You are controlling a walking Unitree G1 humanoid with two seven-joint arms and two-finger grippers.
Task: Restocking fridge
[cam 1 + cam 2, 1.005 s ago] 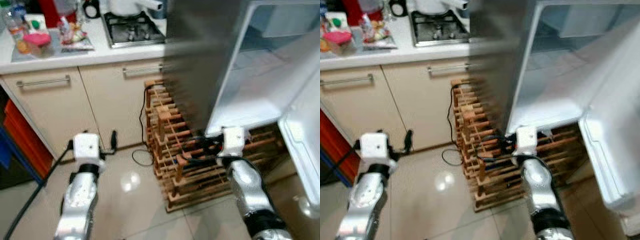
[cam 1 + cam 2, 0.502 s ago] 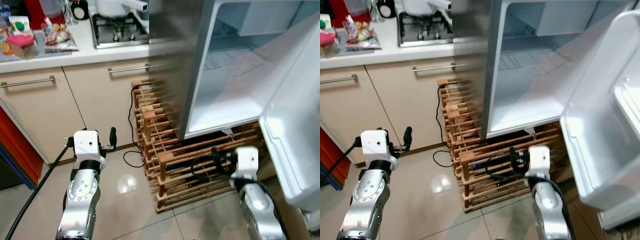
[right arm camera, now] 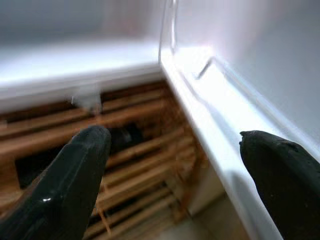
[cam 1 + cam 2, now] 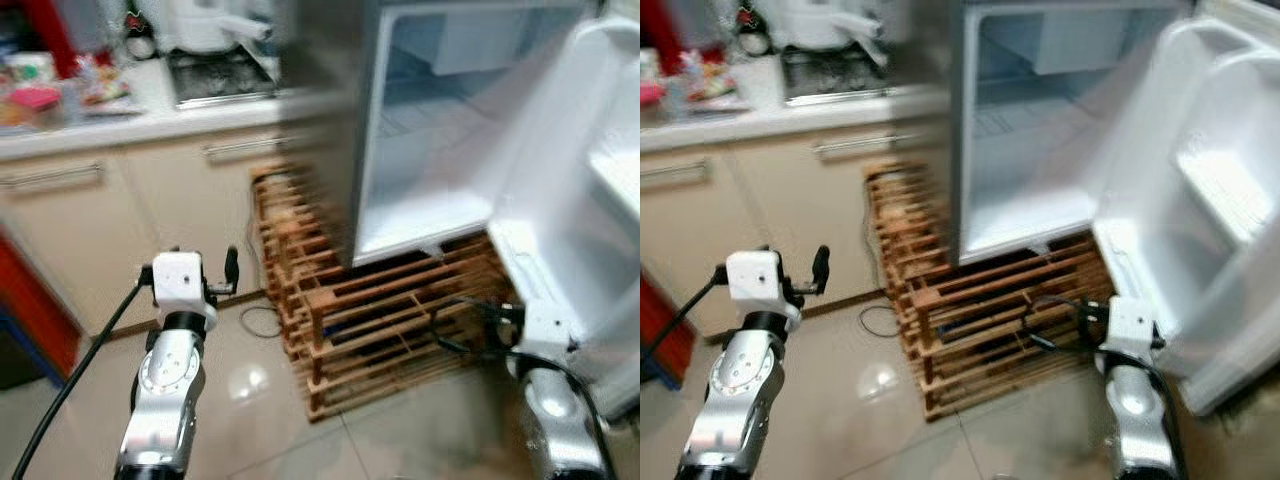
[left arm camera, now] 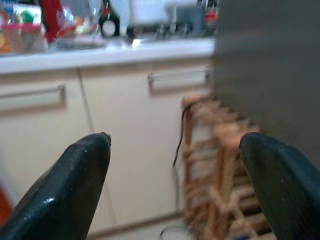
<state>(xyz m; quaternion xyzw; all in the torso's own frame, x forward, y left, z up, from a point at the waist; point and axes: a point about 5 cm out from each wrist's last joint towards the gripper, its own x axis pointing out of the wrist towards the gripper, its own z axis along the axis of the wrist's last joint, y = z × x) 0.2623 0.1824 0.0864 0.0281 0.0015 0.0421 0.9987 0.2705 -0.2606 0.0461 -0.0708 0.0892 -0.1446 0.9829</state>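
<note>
Fridge [image 4: 1040, 170] stands open, interior bare, cavity up and fwd of both claws; its door [image 4: 1200, 230] is swung wide to the robot's right, lower edge just beside the right claw [image 3: 175, 170]. Right claw sits low, below the fridge bottom, fingers apart, nothing between them, pointing toward the wooden rack [image 4: 380, 320] under the fridge. Left claw [image 5: 175, 170] is well apart from the fridge, out to the left, fingers apart too, empty, aimed at the cabinet fronts [image 5: 125, 145] below the counter [image 4: 130, 125].

Stock items [image 4: 60, 85] (blurred, packets/containers, can't ID) lie on the counter, up and left of the left claw, far from the right one. So left arm is nearer the goods, right arm nearer the fridge opening. Judgement: next move prob needs a turn toward the counter for a pick w/ left claw; fridge cavity then lies to its right. Risk: right arm clipping the open door. Views blurred.
</note>
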